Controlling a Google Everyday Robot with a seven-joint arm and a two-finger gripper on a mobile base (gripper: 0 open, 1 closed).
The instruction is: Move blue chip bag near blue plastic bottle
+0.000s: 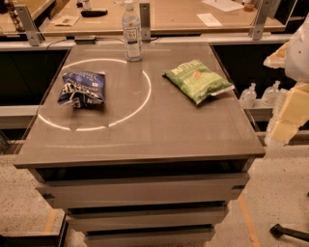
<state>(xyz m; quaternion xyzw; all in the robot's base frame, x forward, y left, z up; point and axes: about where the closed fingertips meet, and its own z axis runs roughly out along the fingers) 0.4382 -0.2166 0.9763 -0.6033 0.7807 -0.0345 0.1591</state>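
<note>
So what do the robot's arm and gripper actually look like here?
The arm at the right edge is a smooth white rounded shell. Below it the gripper, just right of the table, looks pale yellow and blocky with flat faces. No cables or markings show.

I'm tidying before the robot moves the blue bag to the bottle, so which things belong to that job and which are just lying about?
For the job: blue bag, left on the table; bottle, back edge; gripper, right edge, off the table.
Lying about: green bag; pump bottles beside the table; papers on the far desk.
</note>
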